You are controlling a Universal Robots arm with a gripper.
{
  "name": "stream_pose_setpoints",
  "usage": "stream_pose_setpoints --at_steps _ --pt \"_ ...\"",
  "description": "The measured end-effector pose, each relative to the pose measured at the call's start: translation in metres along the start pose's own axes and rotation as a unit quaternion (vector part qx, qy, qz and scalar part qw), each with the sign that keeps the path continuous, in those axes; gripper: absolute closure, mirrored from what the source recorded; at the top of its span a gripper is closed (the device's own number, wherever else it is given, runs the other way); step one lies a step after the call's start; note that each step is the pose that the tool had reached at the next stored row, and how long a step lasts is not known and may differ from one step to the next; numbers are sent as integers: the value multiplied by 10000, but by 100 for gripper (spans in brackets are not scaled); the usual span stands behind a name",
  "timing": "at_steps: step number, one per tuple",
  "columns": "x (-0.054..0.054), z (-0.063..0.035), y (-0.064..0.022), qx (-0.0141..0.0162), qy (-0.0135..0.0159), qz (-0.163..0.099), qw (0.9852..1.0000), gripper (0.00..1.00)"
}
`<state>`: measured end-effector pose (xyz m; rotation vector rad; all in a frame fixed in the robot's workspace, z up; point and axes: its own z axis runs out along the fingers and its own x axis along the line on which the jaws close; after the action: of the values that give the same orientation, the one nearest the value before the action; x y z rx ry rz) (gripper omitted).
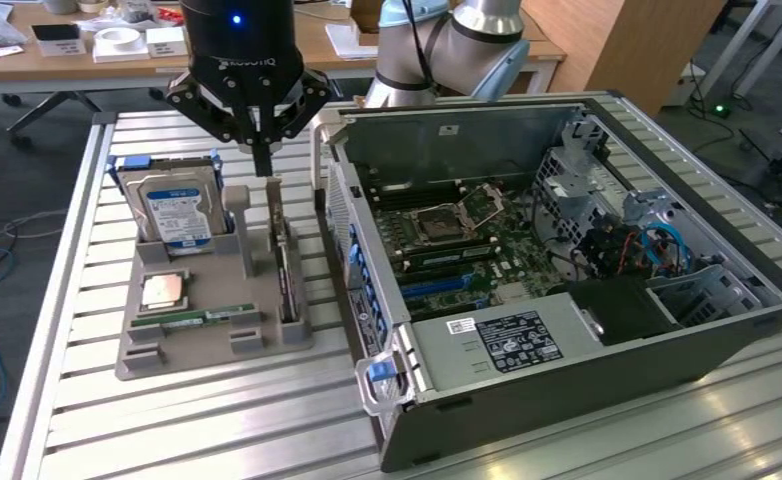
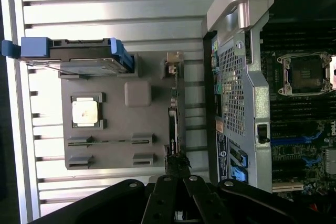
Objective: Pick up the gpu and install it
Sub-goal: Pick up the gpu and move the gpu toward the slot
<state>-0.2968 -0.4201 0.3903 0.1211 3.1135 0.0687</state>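
Gpu (image 1: 284,265) is stood on edge in a holder (image 1: 198,345), left of centre, leaving its top edge reachable. Gripper (image 1: 260,165) is held just above, fingers pressed together.

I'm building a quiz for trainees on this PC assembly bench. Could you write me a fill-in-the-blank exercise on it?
1. The tool is shut just above the top edge of the ___.
2. The hard drive stands upright in a ___ caddy.
3. The computer case lies ___, its motherboard showing.
Missing words: gpu; blue; open.
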Motion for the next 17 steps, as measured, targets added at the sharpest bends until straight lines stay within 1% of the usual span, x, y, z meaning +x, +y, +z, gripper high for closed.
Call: stream_pose_setpoints --at_steps 1,3,5,7,8,9,17 --pt "0 0 0 0 0 0 10000 89" --pt "0 0 0 0 0 0 10000 76" --pt "0 0 0 0 0 0 10000 76" --pt "0 0 0 0 0 0 10000 65" --pt "0 0 0 0 0 0 10000 65" --pt "0 0 0 0 0 0 10000 58" --pt "0 0 0 0 0 0 10000 58"
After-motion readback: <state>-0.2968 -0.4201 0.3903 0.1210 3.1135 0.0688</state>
